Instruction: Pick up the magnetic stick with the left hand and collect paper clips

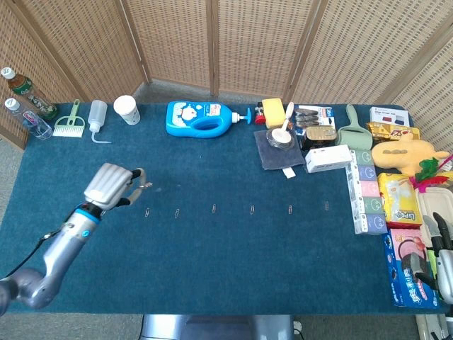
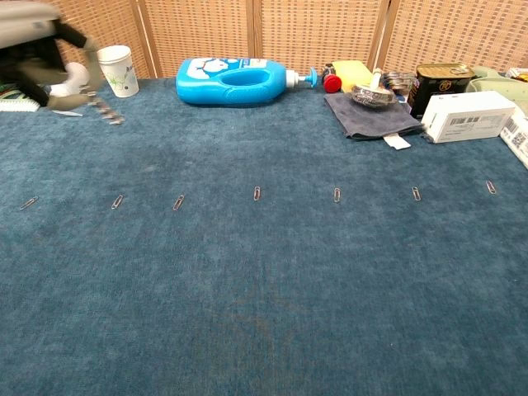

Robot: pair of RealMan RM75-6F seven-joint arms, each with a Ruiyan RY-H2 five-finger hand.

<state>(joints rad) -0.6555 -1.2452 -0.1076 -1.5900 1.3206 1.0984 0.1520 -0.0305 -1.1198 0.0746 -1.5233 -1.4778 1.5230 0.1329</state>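
My left hand [image 1: 110, 187] hangs above the left part of the blue table and pinches the small magnetic stick [image 1: 144, 185]. In the chest view that hand [image 2: 37, 37] is blurred at the top left corner, and the magnetic stick's tip [image 2: 107, 110] points down to the right with what looks like a clip on it. Several paper clips lie in a row across the cloth, from one paper clip [image 2: 30, 203] at the far left to another paper clip [image 2: 491, 187] at the right. The nearest paper clip [image 1: 146, 212] lies just right of and below the hand.
A blue detergent bottle [image 1: 202, 117], a paper cup [image 1: 127, 110] and a squeeze bottle [image 1: 98, 117] stand at the back. A grey cloth with a small dish [image 1: 279, 145], a white box [image 1: 329, 159] and snack packs crowd the right side. My right hand [image 1: 439, 258] shows at the right edge.
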